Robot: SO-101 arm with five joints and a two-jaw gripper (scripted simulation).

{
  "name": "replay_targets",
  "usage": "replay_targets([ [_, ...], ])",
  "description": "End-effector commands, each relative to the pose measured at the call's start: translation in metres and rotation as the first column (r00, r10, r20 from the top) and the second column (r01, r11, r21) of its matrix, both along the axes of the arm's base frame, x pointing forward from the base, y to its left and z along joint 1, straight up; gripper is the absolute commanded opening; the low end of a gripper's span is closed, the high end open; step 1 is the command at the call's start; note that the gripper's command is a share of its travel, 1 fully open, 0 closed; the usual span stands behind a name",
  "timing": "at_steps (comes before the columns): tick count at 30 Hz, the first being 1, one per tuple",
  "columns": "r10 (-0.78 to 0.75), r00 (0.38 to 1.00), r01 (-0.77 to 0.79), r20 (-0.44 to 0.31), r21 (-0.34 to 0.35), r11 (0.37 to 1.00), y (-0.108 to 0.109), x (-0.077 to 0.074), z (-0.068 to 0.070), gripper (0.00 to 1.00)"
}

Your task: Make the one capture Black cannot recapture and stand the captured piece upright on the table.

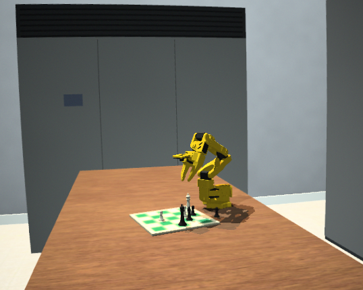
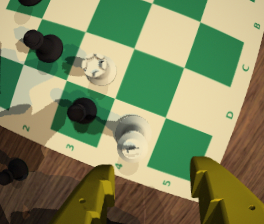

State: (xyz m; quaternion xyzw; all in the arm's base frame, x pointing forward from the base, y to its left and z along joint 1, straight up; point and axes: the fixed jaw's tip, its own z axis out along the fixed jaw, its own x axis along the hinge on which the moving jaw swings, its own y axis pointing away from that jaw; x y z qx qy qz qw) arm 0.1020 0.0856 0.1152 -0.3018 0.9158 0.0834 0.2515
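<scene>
Fingers: yellow, a wide gap apart, clamped on nothing; gripper (image 1: pixel 187 178) hangs tips down, high above the board's near-base side.

Table (image 1: pixel 123 256): brown wood, long; wide bare wood in front of and to the left of the board, less toward the right edge.

Arm (image 1: pixel 211 162): yellow, folded over its base at the table's far right.

Board (image 2: pixel 176 36): green and cream squares, flat on the table, just beside the arm's base. Letters along one edge, numbers along the edge nearest the gripper.

Tall black piece (image 1: pixel 182 216): upright, near the board's front edge.

White piece (image 2: pixel 131 137): upright in the cream edge square by the mark 4, directly below the gripper, free space all round.

Crowned white piece (image 2: pixel 99 68): one row further in.

Black pawn (image 2: pixel 83 111): on a green square beside the white piece.

Captured black pawn (image 1: pixel 216 212): upright on bare wood off the board's edge, close to the base.
</scene>
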Motion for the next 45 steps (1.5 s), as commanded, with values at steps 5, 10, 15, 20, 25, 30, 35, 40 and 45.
replay_targets([
  [5, -0.198, 0.98, 0.197, -0.032, -0.022, 0.98, -0.019, 0.02, 0.002, 0.17],
  [10, -0.302, 0.952, 0.301, -0.045, -0.034, 0.953, -0.032, 0.031, 0.003, 0.18],
  [15, -0.496, 0.865, 0.493, -0.071, -0.057, 0.868, -0.061, 0.048, 0.004, 0.22],
  [20, -0.683, 0.724, 0.678, -0.1, -0.082, 0.731, -0.098, 0.061, 0.004, 0.27],
  [25, -0.804, 0.582, 0.799, -0.123, -0.101, 0.593, -0.132, 0.064, 0.002, 0.3],
  [30, -0.89, 0.432, 0.886, -0.145, -0.119, 0.449, -0.165, 0.061, -0.001, 0.33],
  [35, -0.95, 0.264, 0.948, -0.167, -0.137, 0.287, -0.199, 0.05, -0.005, 0.36],
  [40, -0.973, 0.141, 0.974, -0.183, -0.149, 0.17, -0.222, 0.039, -0.009, 0.38],
  [45, -0.977, 0.095, 0.98, -0.189, -0.153, 0.125, -0.23, 0.034, -0.01, 0.39],
])
